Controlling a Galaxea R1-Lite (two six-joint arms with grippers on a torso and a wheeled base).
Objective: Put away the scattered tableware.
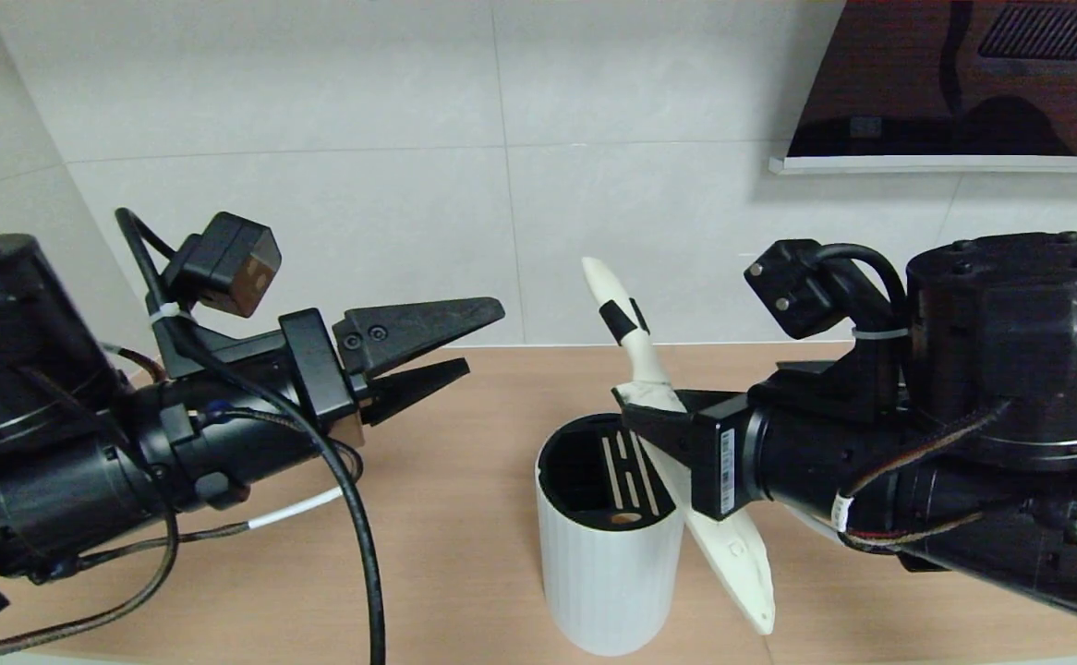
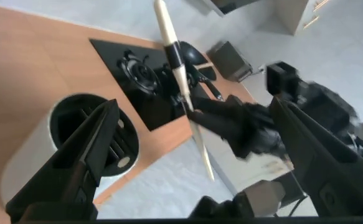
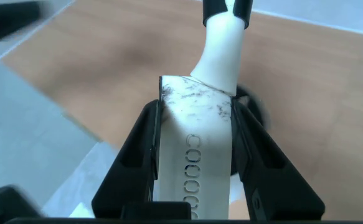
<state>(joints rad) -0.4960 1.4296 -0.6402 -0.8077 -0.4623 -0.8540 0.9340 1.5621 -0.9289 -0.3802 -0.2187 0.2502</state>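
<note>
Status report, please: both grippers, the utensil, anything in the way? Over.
Left gripper open, empty, left of white holder. Right gripper shut on white utensil, tilted, blade beside holder, not inside. Nothing blocks the holder's opening.

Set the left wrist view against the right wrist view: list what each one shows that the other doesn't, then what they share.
Left wrist view alone: the slots in the holder's black insert, and a black gas hob set into the counter. Right wrist view alone: the row of small oval holes along the blade, and dark speckles at its base. Shared: the white holder, and the white knife with a black-banded handle, clamped in the right hand, over the light wooden counter.
</note>
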